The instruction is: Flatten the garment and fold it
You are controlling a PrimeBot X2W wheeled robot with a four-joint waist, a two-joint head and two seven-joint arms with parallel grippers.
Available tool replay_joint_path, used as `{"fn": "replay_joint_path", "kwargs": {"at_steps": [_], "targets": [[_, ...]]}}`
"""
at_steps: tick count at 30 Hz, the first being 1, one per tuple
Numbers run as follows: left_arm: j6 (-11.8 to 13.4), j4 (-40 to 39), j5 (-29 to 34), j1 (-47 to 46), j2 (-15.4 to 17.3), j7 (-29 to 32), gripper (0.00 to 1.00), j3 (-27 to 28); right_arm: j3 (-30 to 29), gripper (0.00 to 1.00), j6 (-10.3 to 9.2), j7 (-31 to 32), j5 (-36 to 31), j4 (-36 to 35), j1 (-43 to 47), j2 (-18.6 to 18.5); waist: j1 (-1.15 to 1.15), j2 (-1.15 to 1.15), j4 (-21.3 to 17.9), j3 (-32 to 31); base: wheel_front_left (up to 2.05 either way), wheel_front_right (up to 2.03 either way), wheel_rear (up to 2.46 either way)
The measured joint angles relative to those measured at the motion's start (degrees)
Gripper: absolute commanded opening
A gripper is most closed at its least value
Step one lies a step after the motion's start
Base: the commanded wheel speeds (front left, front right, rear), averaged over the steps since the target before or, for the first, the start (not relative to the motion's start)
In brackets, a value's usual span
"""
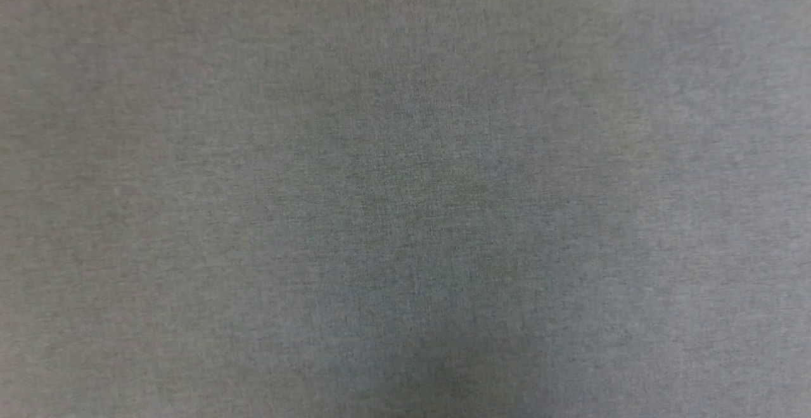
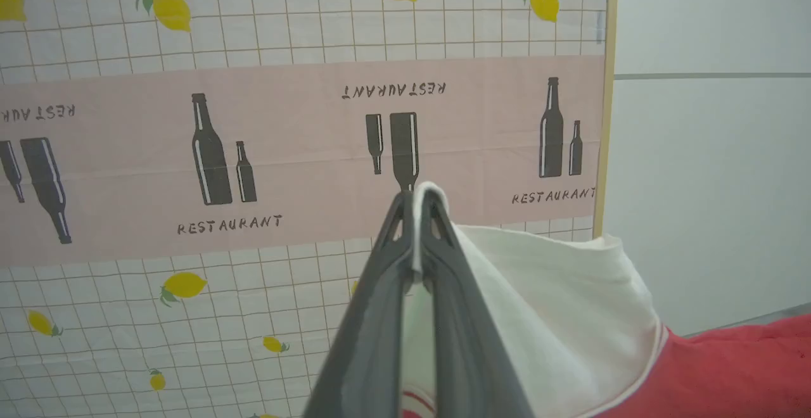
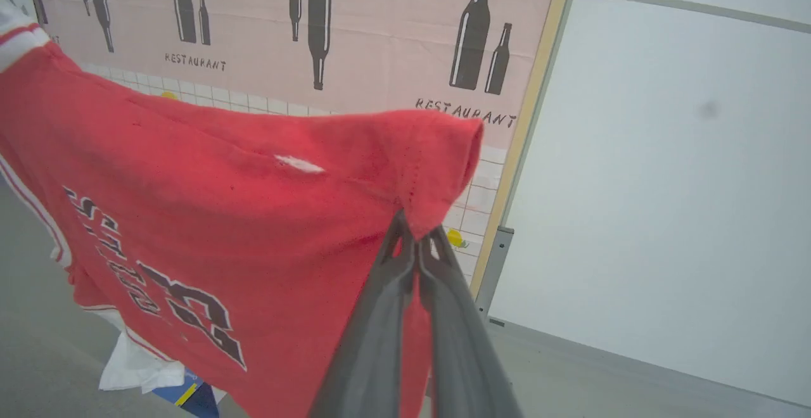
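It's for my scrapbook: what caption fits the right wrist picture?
The right tool pinches the red garment's corner, holding it up before a bottle-print cloth.

Dead ahead, a printed cloth screen, a pink band of black bottles on a white lemon-dotted grid, walls off the front, and its pale wooden edge strip marks the limit. Right of that strip there's open room before the plain pale wall. The red jersey-style T-shirt with white sleeves, pinched by left gripper and right gripper, curtains the middle. Low down: a grey metal bracket at the screen's foot, and a blue yellow-striped object under the hem. In the head view, the grey woven surface lies flat and passable.
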Motion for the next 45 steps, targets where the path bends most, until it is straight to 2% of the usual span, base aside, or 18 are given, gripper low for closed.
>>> {"fn": "replay_joint_path", "kwargs": {"at_steps": [5, 9, 13, 21, 25, 31, 39, 45], "targets": [[-1.6, 3.6, -0.3, 1.7, -1.5, -2.2, 0.00, -0.9, 4.4, 0.00, 0.00, -2.0, 1.4, 3.7, 0.1, -0.5, 0.00, 0.00, 0.7, 2.3, 0.00, 0.00, 0.00], [-2.2, 4.3, -1.7, 8.0, -2.4, -4.2, 0.00, -1.0, 6.7, 0.00, 0.00, -4.1, 3.3, 5.5, 3.2, -1.3, 0.00, 0.00, 2.4, 2.6, 0.00, 0.00, 0.00], [-2.3, 2.5, -4.4, 20.0, -2.9, -6.9, 0.00, -1.0, 9.3, 0.00, 0.00, -6.2, 5.2, 7.0, 11.0, -0.9, 0.00, 0.00, 3.7, 1.3, 0.00, 0.00, 0.00], [0.9, -8.0, -7.2, 46.6, -2.7, -7.6, 0.00, -4.4, 15.0, 0.00, 0.00, -7.8, 8.2, 5.1, 27.0, -2.2, -0.01, 0.00, 5.1, -4.4, 0.00, 0.00, 0.00], [3.3, -16.4, -8.5, 60.5, 0.7, -4.7, 0.00, -6.4, 17.8, 0.00, 0.00, -7.9, 10.1, 2.4, 35.3, -4.5, -0.02, 0.00, 5.8, -8.2, 0.00, 0.00, 0.00], [7.4, -30.5, -12.6, 77.9, 8.9, 2.5, 0.00, -8.3, 22.4, 0.00, 0.00, -5.3, 13.0, -4.5, 46.4, -9.4, -0.02, 0.00, 6.9, -14.4, 0.00, 0.00, 0.00], [11.6, -45.3, -18.8, 91.6, 19.2, 11.7, 0.00, -9.6, 27.3, 0.00, 0.00, 0.2, 14.2, -12.6, 55.1, -17.1, -0.02, 0.00, 8.3, -21.3, 0.00, 0.00, 0.00], [13.5, -52.9, -23.4, 98.0, 23.6, 16.6, 0.00, -10.2, 29.2, 0.00, 0.01, 4.2, 15.7, -17.0, 59.7, -21.9, -0.02, 0.00, 9.2, -25.1, 0.00, 0.00, 0.00]]}}
